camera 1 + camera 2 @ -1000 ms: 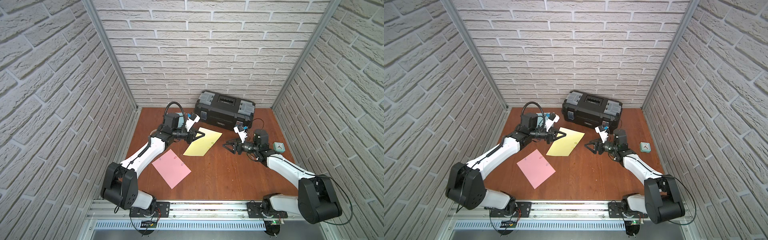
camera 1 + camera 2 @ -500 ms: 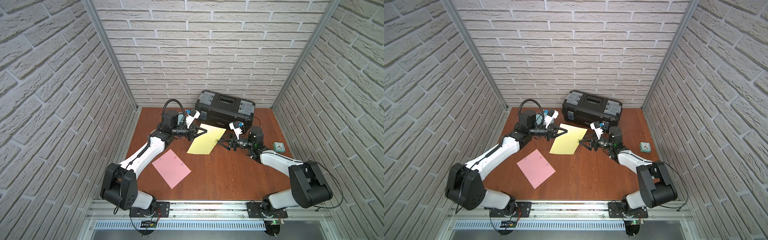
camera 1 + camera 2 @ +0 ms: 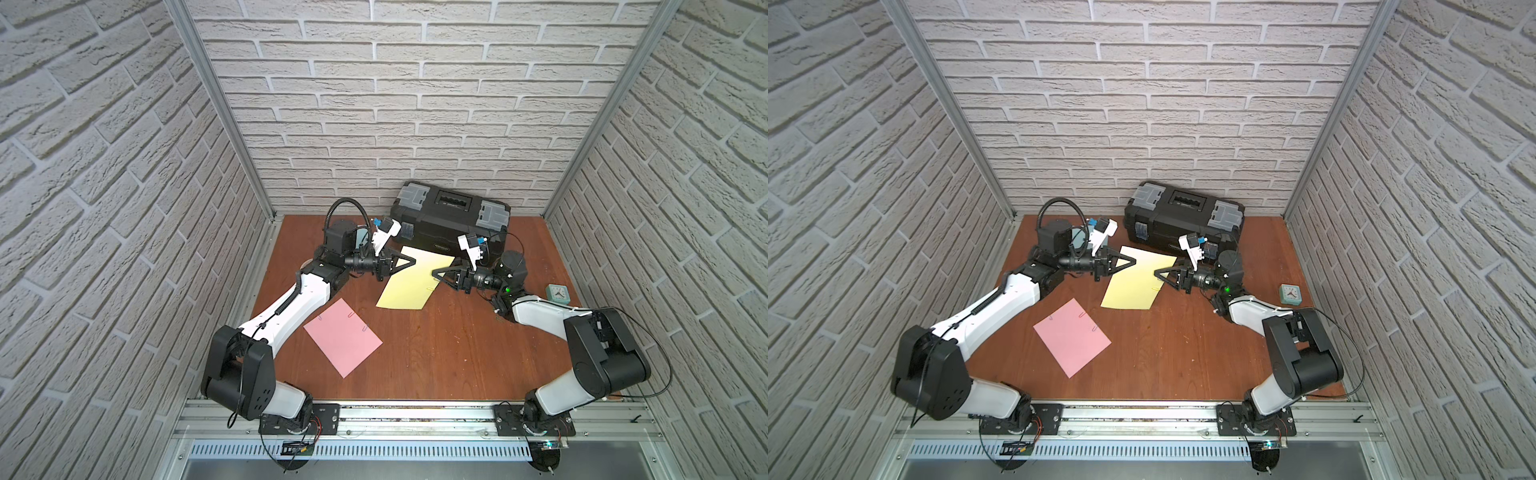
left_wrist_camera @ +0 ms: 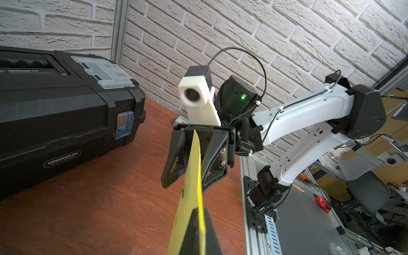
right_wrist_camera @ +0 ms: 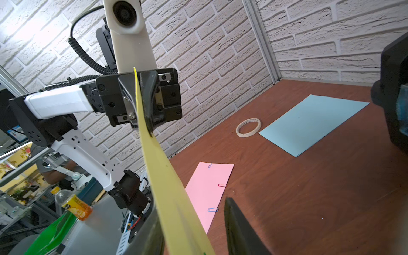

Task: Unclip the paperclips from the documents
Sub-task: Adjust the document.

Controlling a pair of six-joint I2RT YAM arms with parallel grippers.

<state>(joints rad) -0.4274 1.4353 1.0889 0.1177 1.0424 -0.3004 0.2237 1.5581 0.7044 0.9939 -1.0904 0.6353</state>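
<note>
Now L jaws clamped on yellow sheet point(image 3: 409, 286), raised over worktop point(image 3: 436, 345); R jaws apart, astride its opp. edge nr a clip point(image 3: 1156, 286). Pink sheet point(image 3: 343, 336) flat.

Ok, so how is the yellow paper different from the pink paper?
The yellow paper is held up and tilted, pinched by the left gripper; the pink paper lies flat on the table, untouched. The pink paper shows three paperclips along its edges; the yellow paper's are hard to count. Both are plain sheets of like size.
</note>
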